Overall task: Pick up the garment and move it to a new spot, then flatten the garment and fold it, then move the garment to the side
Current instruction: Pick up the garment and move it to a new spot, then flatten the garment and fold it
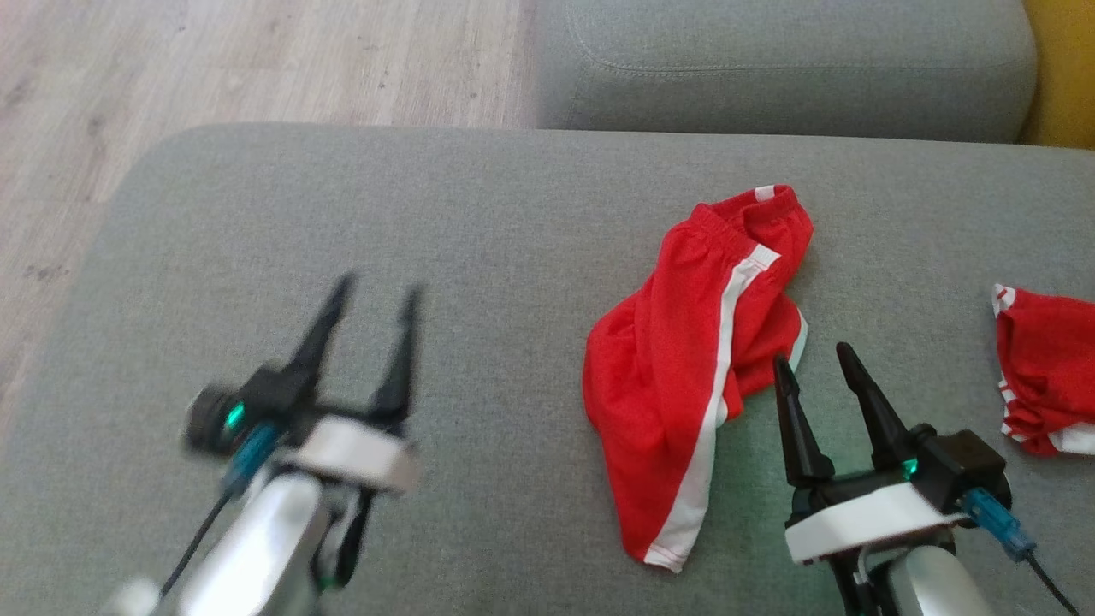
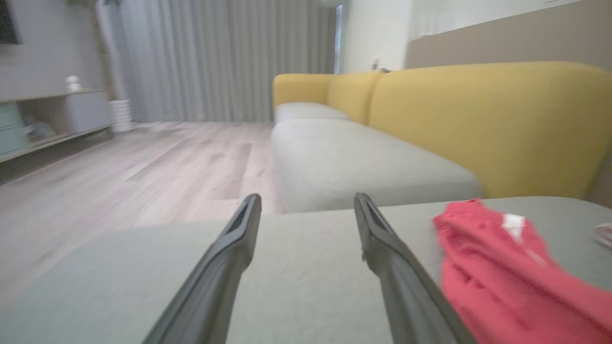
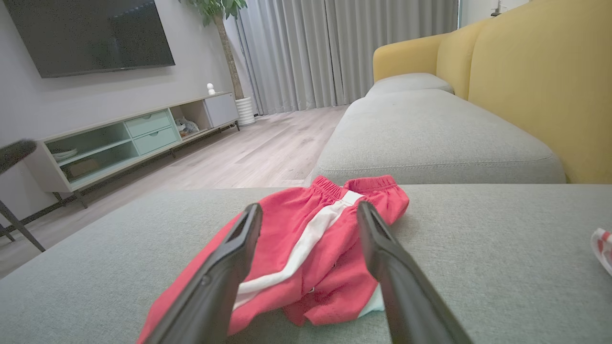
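Since the garment [image 1: 693, 376] lies crumpled on the grey cushion [image 1: 479, 214], you're at pickup. Right gripper [image 1: 813, 357], spread and empty, sits just beside the garment's near edge; left gripper [image 1: 381, 285], blurred, looks spread too, well apart from it. Next: drop onto fabric, pinch.

I see the garment [image 1: 676, 359] centre-right in the frame: bright red, one white side stripe, white hem edge. A second cloth [image 1: 1044, 376] at the right edge is red with white trim. The cushion [image 1: 479, 214] is plain grey; the floor [image 1: 257, 60], upper left, pale wood grain; the sofa back [image 1: 1061, 68], upper right, mustard yellow.
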